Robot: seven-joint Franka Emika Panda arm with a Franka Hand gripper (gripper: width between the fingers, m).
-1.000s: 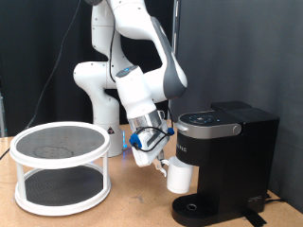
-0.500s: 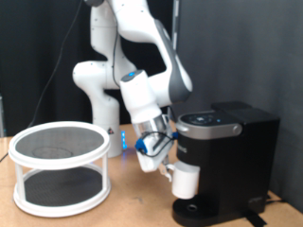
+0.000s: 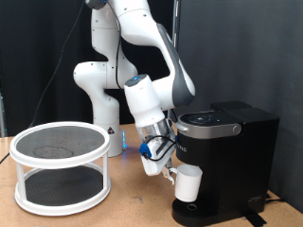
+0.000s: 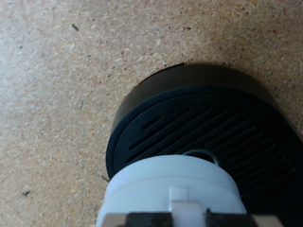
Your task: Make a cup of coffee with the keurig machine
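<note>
At the exterior view's left the white two-tier stand (image 3: 61, 166) sits on the surface (image 3: 133, 203) exactly as it did a second ago; nothing about it has shifted. Behind it the arm (image 3: 171, 87) bends down towards the middle of the frame, and here is the change: over the last second the wrist has sunk and slid towards the exterior view's right, carrying its load with it. The gripper (image 3: 169, 174) is closed on the cup (image 3: 187, 184), apparently at the handle side, though the contact itself is too small to make out clearly; the cup hangs upright.

A second ago the cup was higher and a little outside the brewer; now it sits low under the head of the keurig machine (image 3: 222, 161), just above the round drip base (image 3: 194, 210). Whether its foot already touches the base cannot be told from this view.

The wrist view agrees; the cup (image 4: 175, 189) appears from above with the dark slotted drip base (image 4: 204, 123) directly beneath it and off-centre. By my reading the placing of the cup under the spout is nearly finished; the lid appears closed.
</note>
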